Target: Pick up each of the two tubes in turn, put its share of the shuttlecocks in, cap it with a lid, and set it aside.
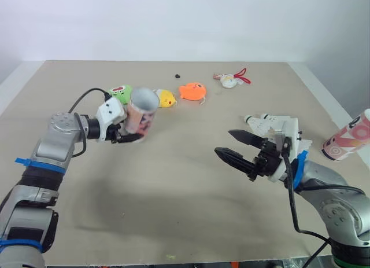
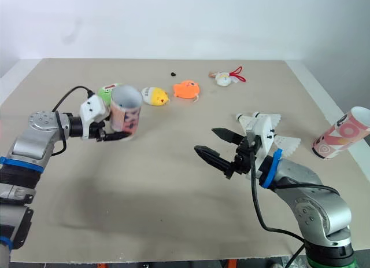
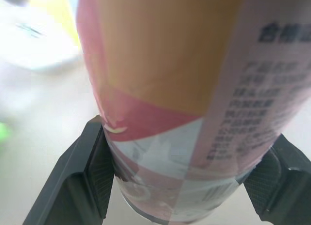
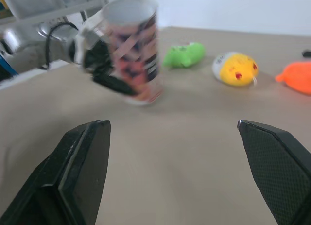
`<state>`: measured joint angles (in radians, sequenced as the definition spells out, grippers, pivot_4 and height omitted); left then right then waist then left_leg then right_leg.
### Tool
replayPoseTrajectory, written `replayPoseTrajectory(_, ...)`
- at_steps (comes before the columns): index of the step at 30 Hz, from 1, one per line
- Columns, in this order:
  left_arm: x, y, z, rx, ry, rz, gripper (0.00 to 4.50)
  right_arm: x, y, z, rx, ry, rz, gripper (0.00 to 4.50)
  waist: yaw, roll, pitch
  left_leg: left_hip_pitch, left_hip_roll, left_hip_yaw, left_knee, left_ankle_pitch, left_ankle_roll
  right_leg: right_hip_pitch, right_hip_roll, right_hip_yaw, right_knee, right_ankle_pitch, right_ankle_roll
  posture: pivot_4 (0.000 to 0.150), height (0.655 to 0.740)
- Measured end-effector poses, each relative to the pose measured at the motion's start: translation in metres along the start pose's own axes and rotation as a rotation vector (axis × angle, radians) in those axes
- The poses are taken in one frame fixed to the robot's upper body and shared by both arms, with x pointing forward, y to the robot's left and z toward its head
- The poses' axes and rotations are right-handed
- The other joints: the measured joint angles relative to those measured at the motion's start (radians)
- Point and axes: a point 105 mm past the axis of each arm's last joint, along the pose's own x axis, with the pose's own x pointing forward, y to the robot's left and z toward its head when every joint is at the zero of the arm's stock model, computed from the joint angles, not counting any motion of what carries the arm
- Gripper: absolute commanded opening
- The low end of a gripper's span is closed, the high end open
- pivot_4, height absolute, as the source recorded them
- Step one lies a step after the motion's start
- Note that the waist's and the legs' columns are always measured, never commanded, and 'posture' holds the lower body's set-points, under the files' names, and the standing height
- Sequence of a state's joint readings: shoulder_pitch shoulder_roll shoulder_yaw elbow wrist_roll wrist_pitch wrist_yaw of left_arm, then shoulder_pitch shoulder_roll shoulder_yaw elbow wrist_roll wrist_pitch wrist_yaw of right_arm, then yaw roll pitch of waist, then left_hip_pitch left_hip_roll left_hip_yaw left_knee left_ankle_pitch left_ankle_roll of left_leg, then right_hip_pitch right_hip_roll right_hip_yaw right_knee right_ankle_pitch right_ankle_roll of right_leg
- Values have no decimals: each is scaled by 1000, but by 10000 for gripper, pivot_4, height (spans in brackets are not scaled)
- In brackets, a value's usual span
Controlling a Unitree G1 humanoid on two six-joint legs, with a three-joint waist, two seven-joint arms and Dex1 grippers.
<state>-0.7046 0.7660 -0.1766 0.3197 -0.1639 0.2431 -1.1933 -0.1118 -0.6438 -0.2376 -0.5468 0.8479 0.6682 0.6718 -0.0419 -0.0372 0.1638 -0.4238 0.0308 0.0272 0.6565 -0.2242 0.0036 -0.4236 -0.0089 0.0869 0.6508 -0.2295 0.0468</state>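
Pink-patterned tube (image 1: 141, 110), clamped in the left gripper (image 1: 130, 136), tilts over the table's (image 1: 173, 187) left side, just before a green toy (image 1: 120, 92), yellow toy (image 1: 166, 98) and orange toy (image 1: 192, 91). The right gripper (image 1: 225, 142) hangs spread wide beside white shuttlecocks (image 1: 272, 122); the second tube (image 1: 347, 138) stands far right.

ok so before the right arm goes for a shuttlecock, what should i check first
1. Tube gripped by the left end effector: ok, a finger presses on each side of it.
2. Tube mouth open and facing up: ok, though it is somewhat tilted.
3. Right end effector open and empty: ok.
4. Shuttlecocks within likely reach: ok, they lie on the table beside the right arm.
5. Second tube out of the way: ok, it stands upright at the table's right edge.
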Motion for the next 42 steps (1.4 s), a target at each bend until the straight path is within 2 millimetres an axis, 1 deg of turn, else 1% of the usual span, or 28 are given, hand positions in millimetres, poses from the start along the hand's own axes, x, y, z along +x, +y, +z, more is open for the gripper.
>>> replayPoseTrajectory(2,0,-13,-3,8,47,-104,32401,-6,-1,-3,-2,23,-18,45000,0,0,0,0,0,0,0,0,0,0,0,0,0,0,0,1500,7400)
replayPoseTrajectory(6,1,-35,3,16,79,-264,32401,-28,-8,-7,-14,78,-80,45000,7,0,0,0,-1,0,1,0,0,1,-1,0,0,-1,1,1500,7400)
replayPoseTrajectory(7,2,-37,3,13,81,-281,32401,-30,-9,-8,-17,86,-87,45000,7,0,0,0,0,0,1,0,0,1,-1,-1,0,-1,1,1500,7400)
replayPoseTrajectory(8,2,-41,5,10,81,-304,32401,-36,-10,-8,-21,93,-98,45000,9,0,0,-1,0,0,1,0,0,1,-1,-1,0,-1,1,1500,7400)
replayPoseTrajectory(11,12,-60,13,4,71,-417,32401,-59,-18,-17,-50,181,-167,45000,18,1,-1,-1,-1,0,3,0,0,1,-1,-1,0,-1,2,1500,7400)
replayPoseTrajectory(12,14,-63,14,4,70,-430,32401,-64,-20,-18,-57,195,-183,45000,18,1,-1,0,0,0,4,0,0,1,0,-1,0,-2,4,1500,7400)
replayPoseTrajectory(14,18,-66,17,12,70,-459,32401,-74,-32,-19,-85,224,-245,45000,19,1,-1,0,0,0,7,0,0,2,0,-1,1,-2,7,1500,7400)
replayPoseTrajectory(16,23,-69,20,44,84,-482,32401,-88,-48,-21,-119,268,-334,45000,19,1,-1,0,0,0,9,1,1,3,0,0,1,-1,7,1500,7400)
replayPoseTrajectory(18,26,-66,20,85,89,-488,32401,-103,-62,-22,-129,291,-428,45000,19,3,-2,0,0,0,10,1,2,3,0,0,1,-1,6,1500,7400)
replayPoseTrajectory(21,31,-67,21,103,85,-502,32401,-113,-67,-19,-137,285,-485,45000,19,9,-5,1,0,0,12,1,2,5,0,0,1,-1,6,1500,7400)
replayPoseTrajectory(24,31,-68,21,104,85,-506,32401,-119,-65,-26,-118,307,-494,45000,20,9,-5,1,0,0,14,1,2,6,0,0,1,-1,6,1500,7400)
replayPoseTrajectory(27,29,-70,19,114,96,-502,32401,-118,-69,-28,-113,293,-515,45000,19,10,-6,1,0,1,14,1,2,6,0,3,1,-1,6,1500,7400)
replayPoseTrajectory(29,26,-71,16,114,100,-490,32401,-108,-72,-26,-110,250,-517,45000,16,12,-7,3,0,2,14,1,3,6,0,4,1,0,6,1500,7400)
replayPoseTrajectory(30,24,-72,14,110,101,-482,32401,-99,-73,-26,-106,230,-508,45000,14,12,-7,4,1,2,14,1,3,6,1,4,1,0,5,1500,7400)
replayPoseTrajectory(31,21,-74,12,99,103,-471,32401,-84,-71,-31,-97,213,-486,45000,8,13,-7,4,2,2,14,1,3,6,2,4,1,1,4,1500,7400)
replayPoseTrajectory(34,17,-79,11,81,102,-475,32401,-62,-72,-39,-102,216,-463,45000,7,14,-8,4,2,2,13,1,3,6,3,3,2,0,3,1500,7400)
replayPoseTrajectory(35,16,-81,10,73,103,-477,32401,-55,-76,-41,-112,213,-473,45000,7,14,-8,4,2,2,13,1,3,6,3,3,3,0,3,1500,7400)
replayPoseTrajectory(36,15,-82,10,68,103,-478,32401,-52,-80,-42,-116,213,-487,45000,7,14,-8,4,2,1,13,1,3,6,3,3,3,0,3,1500,7400)
replayPoseTrajectory(37,13,-83,10,60,106,-479,32401,-49,-89,-45,-124,224,-524,45000,7,14,-8,3,2,2,13,1,3,5,3,3,3,0,3,1500,7400)
replayPoseTrajectory(39,10,-84,9,56,114,-479,32401,-46,-105,-52,-131,244,-587,45000,6,14,-8,3,2,2,13,1,3,5,3,4,3,0,3,1500,7400)
replayPoseTrajectory(42,5,-85,7,42,128,-482,32401,-42,-118,-60,-114,254,-636,45000,3,14,-8,3,2,2,12,1,3,4,3,4,3,0,3,1500,7400)
